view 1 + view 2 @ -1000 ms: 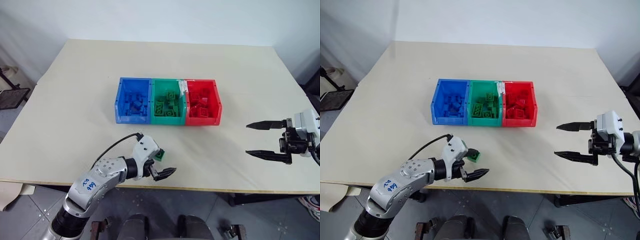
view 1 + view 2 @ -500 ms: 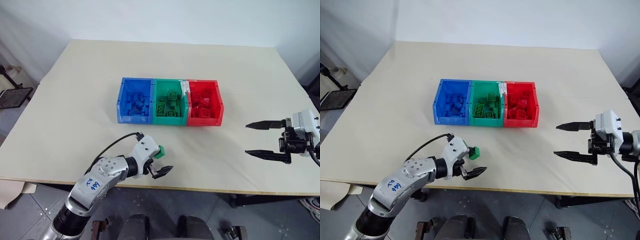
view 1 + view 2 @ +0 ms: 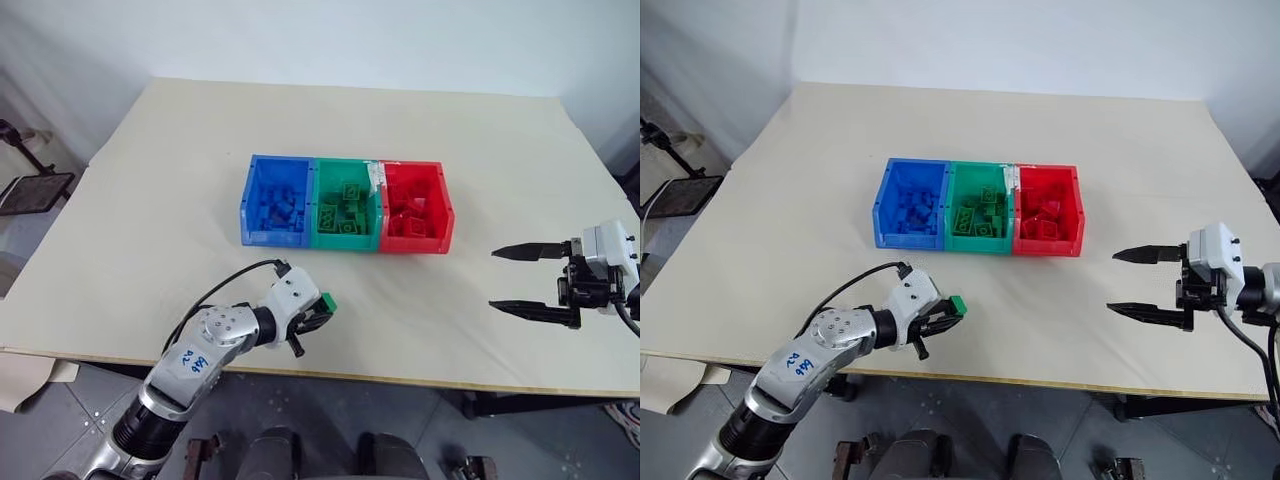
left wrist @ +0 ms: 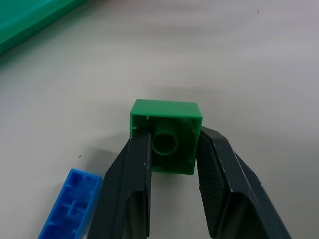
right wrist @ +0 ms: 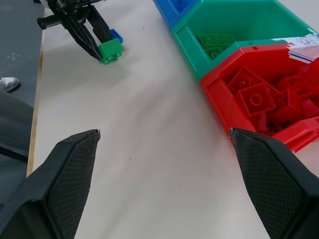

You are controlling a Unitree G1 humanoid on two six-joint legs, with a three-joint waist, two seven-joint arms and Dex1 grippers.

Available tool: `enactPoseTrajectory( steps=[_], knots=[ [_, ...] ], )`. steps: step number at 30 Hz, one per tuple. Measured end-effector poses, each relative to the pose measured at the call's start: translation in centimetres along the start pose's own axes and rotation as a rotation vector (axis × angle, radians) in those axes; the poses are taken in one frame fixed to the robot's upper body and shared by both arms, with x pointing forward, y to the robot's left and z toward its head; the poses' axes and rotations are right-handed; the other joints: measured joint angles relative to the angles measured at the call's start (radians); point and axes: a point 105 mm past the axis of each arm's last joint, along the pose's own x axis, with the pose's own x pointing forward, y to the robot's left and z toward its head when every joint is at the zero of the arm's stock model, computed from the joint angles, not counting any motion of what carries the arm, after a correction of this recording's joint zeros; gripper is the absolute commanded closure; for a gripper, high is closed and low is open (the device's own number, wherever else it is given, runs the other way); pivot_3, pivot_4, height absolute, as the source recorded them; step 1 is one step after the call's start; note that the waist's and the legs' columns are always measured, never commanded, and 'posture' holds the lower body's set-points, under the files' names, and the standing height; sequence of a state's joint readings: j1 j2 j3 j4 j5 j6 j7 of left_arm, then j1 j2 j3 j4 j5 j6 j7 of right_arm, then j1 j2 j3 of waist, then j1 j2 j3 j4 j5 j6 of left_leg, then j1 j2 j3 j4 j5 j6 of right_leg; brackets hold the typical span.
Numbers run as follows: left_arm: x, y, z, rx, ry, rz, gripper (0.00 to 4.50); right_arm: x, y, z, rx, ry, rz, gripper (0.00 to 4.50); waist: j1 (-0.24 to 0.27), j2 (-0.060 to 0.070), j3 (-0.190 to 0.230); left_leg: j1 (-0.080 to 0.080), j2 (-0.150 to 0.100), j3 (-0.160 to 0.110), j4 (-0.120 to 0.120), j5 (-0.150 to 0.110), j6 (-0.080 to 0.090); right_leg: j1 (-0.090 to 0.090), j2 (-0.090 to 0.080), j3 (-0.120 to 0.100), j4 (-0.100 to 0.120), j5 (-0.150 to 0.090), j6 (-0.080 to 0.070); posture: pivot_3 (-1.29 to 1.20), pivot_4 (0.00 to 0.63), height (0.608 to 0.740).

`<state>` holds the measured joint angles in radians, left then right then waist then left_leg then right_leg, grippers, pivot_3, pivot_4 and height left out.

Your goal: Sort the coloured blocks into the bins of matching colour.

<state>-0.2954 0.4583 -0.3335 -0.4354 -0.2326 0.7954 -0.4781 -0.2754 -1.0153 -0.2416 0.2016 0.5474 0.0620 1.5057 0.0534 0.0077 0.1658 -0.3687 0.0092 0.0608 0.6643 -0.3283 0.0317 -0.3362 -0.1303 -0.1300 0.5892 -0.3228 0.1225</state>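
Near the counter's (image 3: 150, 180) near-left edge, the left claw (image 4: 172, 164) pinches a small green block (image 4: 166, 134) by its sides, hollow underside facing the wrist camera. A blue block (image 4: 67, 206) lies on the counter just beside it. Farther back, mid-counter, sit the joined bins: blue bin (image 3: 275, 200), green bin (image 3: 346, 205), red bin (image 3: 416, 207), each holding matching blocks. At the right, the right claw (image 3: 530, 280) hangs spread wide, holding nothing.

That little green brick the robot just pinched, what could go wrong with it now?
The left end effector holds the green block only by its near end, so it might twist or slip out on the way to the green bin. A blue block lies right beside the fingers and could get nudged.
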Motion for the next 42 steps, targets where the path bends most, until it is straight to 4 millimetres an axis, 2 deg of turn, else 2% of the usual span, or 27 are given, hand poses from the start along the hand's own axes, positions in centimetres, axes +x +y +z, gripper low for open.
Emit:
enactPoseTrajectory(
  steps=[4,6,9,12,14,16,18,21,24,27,29,32,39,42],
  knots=[
    [0.5,-0.2,0.5,-0.012,-0.03,-0.018,3.6,0.0,0.1,-0.1,0.002,0.003,-0.005,0.12,0.0,0.0,0.0,-0.001,0.0,0.0,0.0,0.0,0.001,0.0,0.0,0.0,0.0,0.0,0.0,0.0,0.15,0.74],
    [0.9,-0.4,1.4,-0.013,-0.064,-0.028,3.6,0.0,0.1,-0.2,0.005,0.004,-0.009,0.12,-0.001,0.0,0.0,-0.001,0.0,0.0,0.0,0.0,0.001,0.0,0.0,-0.001,0.0,0.0,0.0,0.0,0.15,0.74],
    [1.2,0.2,5.0,0.013,-0.181,-0.011,3.6,0.0,0.1,-0.2,0.006,0.005,-0.012,0.12,-0.002,0.0,0.0,-0.001,0.0,0.001,0.001,0.0,0.001,0.0,0.001,-0.001,0.0,0.0,0.0,0.0,0.15,0.74],
    [1.3,2.5,9.0,0.05,-0.307,0.096,3.6,0.0,0.0,-0.1,0.002,0.003,-0.018,0.12,-0.002,0.0,0.0,-0.001,0.0,0.001,0.001,0.0,0.001,0.0,0.001,-0.002,0.0,0.0,0.001,0.0,0.15,0.74],
    [1.2,4.1,10.3,0.061,-0.343,0.174,3.6,0.1,-0.1,0.0,-0.002,-0.008,-0.027,0.12,-0.003,0.0,0.0,0.0,0.0,0.002,0.001,0.0,0.001,-0.001,0.002,-0.004,0.0,0.0,0.001,0.0,0.15,0.74],
    [2.0,6.1,10.6,0.067,-0.336,0.241,3.6,-0.1,-0.3,0.2,-0.007,-0.024,-0.049,0.12,-0.002,-0.001,0.0,0.0,0.0,0.004,0.001,0.0,0.001,-0.001,0.003,-0.006,0.0,0.001,0.001,0.0,0.15,0.74],
    [2.9,7.7,11.0,0.076,-0.326,0.284,2.86,-0.3,-0.6,0.6,-0.02,-0.041,-0.077,0.12,-0.001,-0.001,0.0,0.0,0.0,0.004,0.001,0.0,0.001,-0.002,0.003,-0.006,0.001,0.001,0.002,0.0,0.15,0.74],
    [4.2,10.1,11.8,0.087,-0.326,0.335,1.99,-0.2,-1.8,1.7,-0.02,-0.135,-0.175,0.12,-0.001,-0.002,0.001,-0.001,0.0,0.005,0.001,0.0,0.001,-0.003,0.003,-0.006,0.001,0.001,0.002,0.0,0.15,0.74],
    [5.1,11.1,12.1,0.102,-0.334,0.356,1.0,-0.3,-2.6,2.4,0.006,-0.185,-0.247,0.12,-0.001,-0.002,0.001,-0.001,0.0,0.004,0.0,0.0,0.001,-0.004,0.003,-0.006,0.002,0.001,0.002,0.0,0.15,0.74],
    [5.8,11.8,10.9,0.092,-0.3,0.365,0.04,-0.4,-3.0,2.8,0.025,-0.225,-0.29,0.12,-0.001,-0.003,0.001,-0.001,0.0,0.005,0.0,0.0,0.001,-0.004,0.003,-0.006,0.002,0.001,0.003,0.0,0.15,0.74],
    [6.1,12.0,10.3,0.09,-0.291,0.365,0.01,-0.3,-3.0,2.7,0.039,-0.233,-0.301,0.12,-0.002,-0.003,0.002,-0.001,0.0,0.005,0.0,0.0,0.001,-0.004,0.003,-0.006,0.002,0.001,0.003,0.0,0.15,0.74],
    [6.4,11.7,10.9,0.115,-0.316,0.347,0.01,-0.2,-3.1,2.6,0.047,-0.236,-0.308,0.12,-0.001,-0.003,0.002,-0.002,0.0,0.005,0.0,0.0,0.001,-0.005,0.003,-0.006,0.002,0.002,0.003,0.0,0.15,0.74],
    [5.0,10.9,12.4,0.184,-0.374,0.3,0.01,0.0,-3.4,3.2,0.025,-0.247,-0.297,0.12,-0.004,-0.003,0.002,-0.001,0.0,0.005,0.0,0.0,0.001,-0.005,0.004,-0.005,0.002,0.002,0.004,0.0,0.15,0.74],
    [5.0,10.8,11.6,0.167,-0.351,0.293,0.01,0.0,-3.8,3.4,0.022,-0.251,-0.298,0.12,-0.004,-0.003,0.002,-0.001,0.0,0.005,0.0,0.0,0.001,-0.005,0.004,-0.005,0.002,0.002,0.004,0.0,0.15,0.74]
  ],
)
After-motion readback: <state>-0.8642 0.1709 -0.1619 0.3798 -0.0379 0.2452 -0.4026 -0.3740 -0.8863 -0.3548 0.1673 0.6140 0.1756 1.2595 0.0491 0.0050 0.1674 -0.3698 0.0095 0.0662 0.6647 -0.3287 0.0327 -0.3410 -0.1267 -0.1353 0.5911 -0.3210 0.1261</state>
